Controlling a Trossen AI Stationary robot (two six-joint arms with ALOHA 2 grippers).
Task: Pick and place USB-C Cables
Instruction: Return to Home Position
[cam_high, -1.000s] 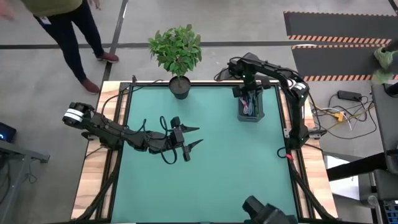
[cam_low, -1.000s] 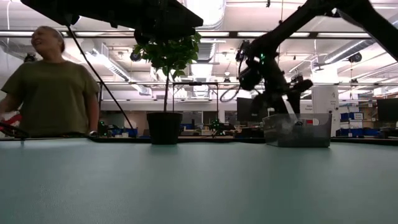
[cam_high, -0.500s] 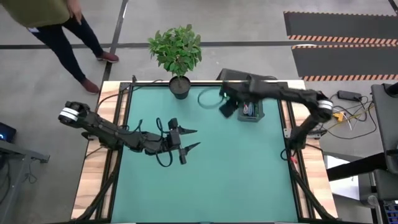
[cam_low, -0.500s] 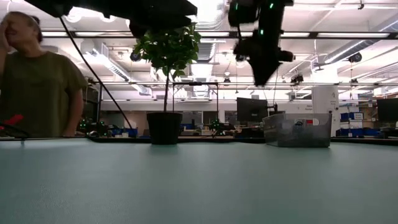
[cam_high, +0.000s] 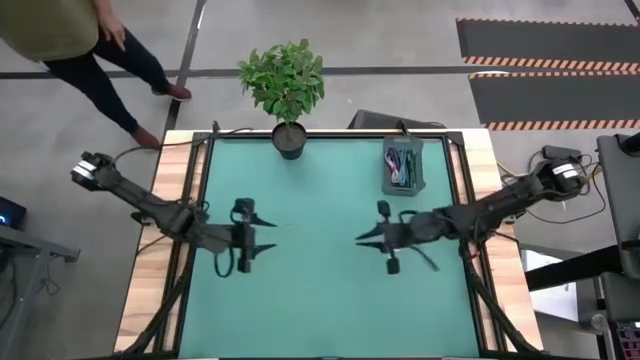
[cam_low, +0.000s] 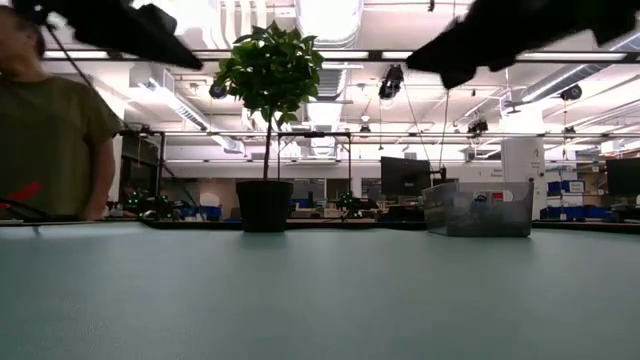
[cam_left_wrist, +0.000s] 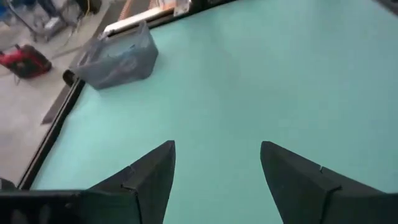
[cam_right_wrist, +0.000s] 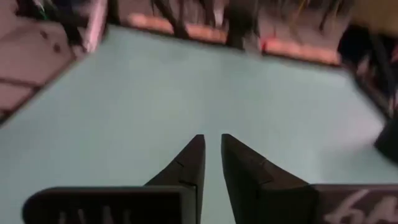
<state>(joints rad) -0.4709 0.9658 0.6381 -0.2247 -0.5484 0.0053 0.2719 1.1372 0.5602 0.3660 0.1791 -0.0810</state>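
The USB-C cables (cam_high: 401, 165) lie as a coloured tangle inside a clear bin (cam_high: 402, 185) at the table's far right; the bin also shows in the low view (cam_low: 478, 208) and the left wrist view (cam_left_wrist: 117, 57). My left gripper (cam_high: 272, 234) hovers over the table's left half, open, nothing between its fingers (cam_left_wrist: 217, 146). My right gripper (cam_high: 362, 238) hovers over the middle right, pointing at the left one. Its fingers are almost together with nothing between them (cam_right_wrist: 211, 138). Both stand clear of the bin.
A potted plant (cam_high: 288, 140) stands at the far edge, left of the bin. A person (cam_high: 70, 30) stands beyond the table's far left corner. Bare green mat (cam_high: 320, 300) lies between and in front of the two grippers.
My right gripper has swung away from the bin toward the table's near edge and its middle, tipping from pointing down into the bin to nearly level. My left gripper has drawn back toward the table's left edge. The bin has stayed in place.
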